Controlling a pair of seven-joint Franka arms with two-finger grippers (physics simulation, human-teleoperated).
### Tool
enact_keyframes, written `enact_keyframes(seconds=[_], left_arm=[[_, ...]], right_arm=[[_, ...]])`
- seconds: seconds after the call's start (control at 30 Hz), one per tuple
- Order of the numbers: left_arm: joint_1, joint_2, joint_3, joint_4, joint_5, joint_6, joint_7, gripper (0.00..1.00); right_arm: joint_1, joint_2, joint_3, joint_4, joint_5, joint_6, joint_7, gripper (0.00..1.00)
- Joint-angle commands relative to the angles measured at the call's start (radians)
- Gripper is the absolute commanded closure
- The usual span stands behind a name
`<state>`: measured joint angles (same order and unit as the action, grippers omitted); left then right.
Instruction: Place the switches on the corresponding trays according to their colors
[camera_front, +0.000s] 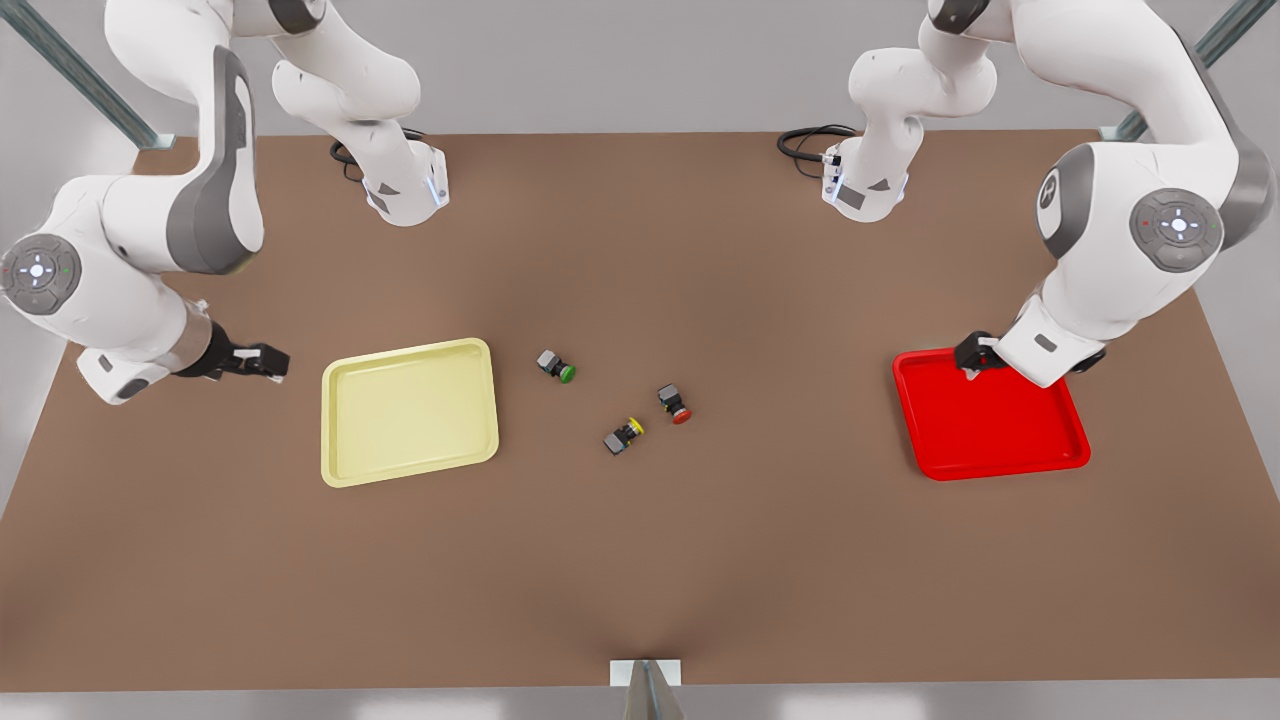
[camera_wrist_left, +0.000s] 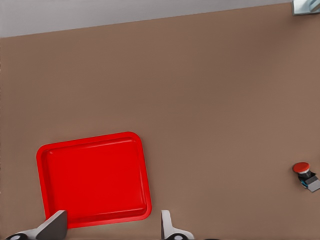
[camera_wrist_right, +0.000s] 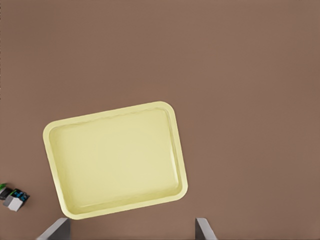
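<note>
With both trays bare, the red-capped switch (camera_front: 675, 403) mid-table between them should be straddled squarely by the empty, wide-open left gripper (camera_front: 975, 352), hovering over the red tray (camera_front: 1000, 462), while the right gripper (camera_front: 262, 360), likewise spread and empty beside the yellow tray (camera_front: 345, 470), waits.

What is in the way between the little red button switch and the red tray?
Nothing visible. In the front view, bare brown table lies between the red-capped switch and the red tray. The left gripper, open, hovers at that tray's far edge, off the path.

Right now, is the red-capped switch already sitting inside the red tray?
No, the red-capped switch lies on the brown table mid-scene, well apart from the red tray.
</note>
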<state>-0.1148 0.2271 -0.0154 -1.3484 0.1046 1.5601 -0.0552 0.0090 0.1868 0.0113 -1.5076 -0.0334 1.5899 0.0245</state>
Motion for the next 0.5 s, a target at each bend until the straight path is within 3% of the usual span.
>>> enact_keyframes(seconds=[0.0, 0.13, 0.2, 0.23, 0.3, 0.37, 0.47], left_arm=[[0.0, 0.0, 0.0, -0.002, 0.02, 0.0, 0.0, 0.0], [-0.002, 0.001, -0.003, -0.005, 0.02, -0.002, -0.003, 0.0], [-0.005, 0.001, -0.005, -0.008, 0.02, -0.003, -0.002, 0.0], [-0.003, 0.001, -0.005, -0.008, 0.018, -0.003, 0.0, 0.0], [-0.003, 0.001, -0.005, -0.011, 0.017, -0.015, 0.002, 0.0], [-0.005, 0.011, -0.006, -0.011, -0.003, -0.015, 0.003, 0.0], [-0.005, 0.012, -0.006, -0.011, -0.003, -0.015, 0.005, 0.0]], right_arm=[[0.002, 0.002, 0.001, -0.002, 0.001, 0.002, 0.002, 0.0], [0.069, 0.043, 0.013, 0.001, 0.017, 0.004, 0.23, 0.0], [0.163, 0.079, 0.044, 0.03, 0.02, 0.012, 0.485, 0.0], [0.167, 0.083, 0.101, 0.032, 0.02, 0.025, 0.612, 0.0], [0.206, 0.184, 0.157, 0.112, 0.021, 0.041, 0.885, 0.0], [0.284, 0.319, 0.156, 0.242, 0.026, 0.05, 1.083, 0.0], [0.374, 0.496, 0.156, 0.386, 0.067, 0.105, 1.169, 0.0]])
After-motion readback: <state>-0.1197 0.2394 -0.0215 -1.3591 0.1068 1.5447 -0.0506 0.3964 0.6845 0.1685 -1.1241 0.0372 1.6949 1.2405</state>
